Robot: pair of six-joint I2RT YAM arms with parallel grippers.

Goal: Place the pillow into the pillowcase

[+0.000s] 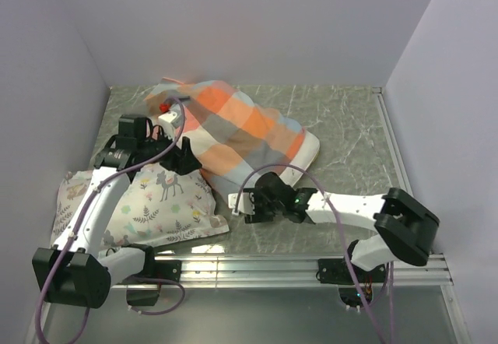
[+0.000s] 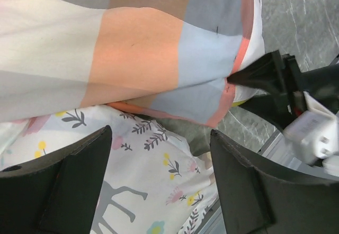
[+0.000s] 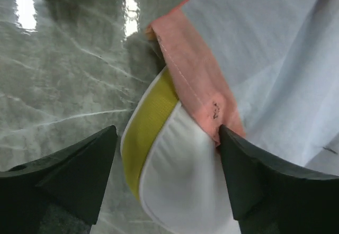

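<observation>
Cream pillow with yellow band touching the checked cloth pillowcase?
Touching. Right wrist view: cream yellow-banded pillow corner pokes out from under the orange hem of the checked cloth pillowcase.

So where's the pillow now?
The pillow is mostly inside the pillowcase mid-table; right wrist view shows its yellow-banded corner poking out ahead of the open right claw.

Checked pillowcase point(image 1: 233, 130) on the marble table point(image 1: 342, 126) beside a deer-print pillow point(image 1: 163, 204)

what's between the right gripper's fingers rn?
A corner of the pillow, yellow band showing, sticking out of the pillowcase past its orange hem. The right gripper stands open around it. Clear in the right wrist view.
</observation>
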